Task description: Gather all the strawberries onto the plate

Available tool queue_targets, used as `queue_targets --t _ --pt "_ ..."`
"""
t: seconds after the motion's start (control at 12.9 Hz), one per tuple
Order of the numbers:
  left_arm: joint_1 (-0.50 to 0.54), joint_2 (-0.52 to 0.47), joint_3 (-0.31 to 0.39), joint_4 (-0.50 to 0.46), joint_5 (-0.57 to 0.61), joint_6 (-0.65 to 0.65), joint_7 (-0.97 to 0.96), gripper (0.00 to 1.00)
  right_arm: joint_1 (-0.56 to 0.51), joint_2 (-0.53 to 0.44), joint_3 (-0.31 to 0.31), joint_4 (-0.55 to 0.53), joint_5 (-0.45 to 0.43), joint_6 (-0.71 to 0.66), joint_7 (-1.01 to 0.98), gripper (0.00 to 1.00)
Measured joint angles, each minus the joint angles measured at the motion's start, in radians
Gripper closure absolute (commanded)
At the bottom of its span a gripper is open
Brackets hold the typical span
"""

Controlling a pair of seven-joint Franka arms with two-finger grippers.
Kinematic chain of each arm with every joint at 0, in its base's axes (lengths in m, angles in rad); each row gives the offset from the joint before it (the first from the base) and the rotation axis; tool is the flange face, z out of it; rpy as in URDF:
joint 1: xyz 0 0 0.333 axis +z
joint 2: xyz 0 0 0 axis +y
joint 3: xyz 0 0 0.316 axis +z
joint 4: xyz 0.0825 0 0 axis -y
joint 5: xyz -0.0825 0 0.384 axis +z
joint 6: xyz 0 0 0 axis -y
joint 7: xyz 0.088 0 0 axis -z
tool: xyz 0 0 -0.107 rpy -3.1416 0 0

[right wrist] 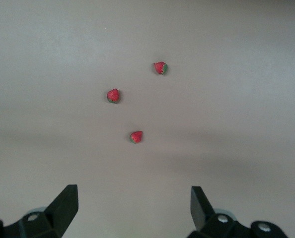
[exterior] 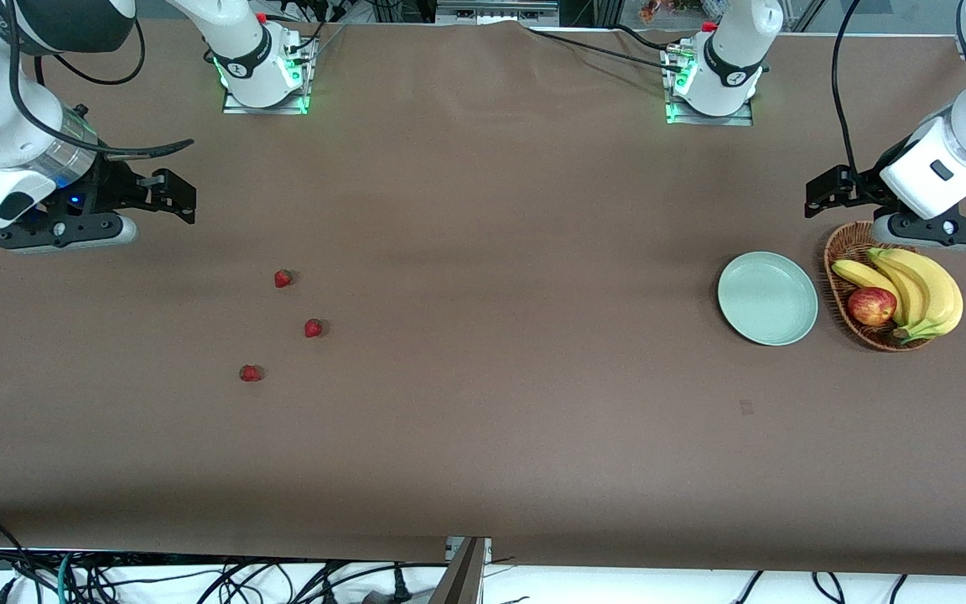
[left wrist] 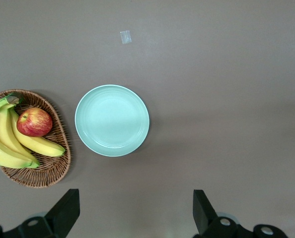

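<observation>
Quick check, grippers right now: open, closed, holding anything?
Left gripper: open, holding nothing, up beside the basket.
Right gripper: open, holding nothing, up near the strawberries.

Three strawberries lie on the desk (exterior: 483,436) toward the right arm's end, well apart from the rest: first strawberry (exterior: 283,278) farthest from the front camera, second strawberry (exterior: 313,328) nearer, third strawberry (exterior: 251,373) nearest. At the left arm's end, the plate (exterior: 767,299) lies just beside the basket (exterior: 839,252). In the basket: bananas (exterior: 919,289) and an apple (exterior: 871,306).
</observation>
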Motion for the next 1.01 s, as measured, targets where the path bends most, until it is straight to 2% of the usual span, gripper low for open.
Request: queue_targets --t 0.31,1.01 --pt "0.000 0.000 0.000 0.000 0.000 0.000 0.000 0.00 0.000 -0.004 -0.001 -0.038 0.000 0.055 0.000 0.00" --pt "0.000 0.000 0.000 0.000 0.000 -0.001 0.000 0.00 -0.004 -0.004 -0.006 -0.036 -0.001 0.083 0.003 0.00"
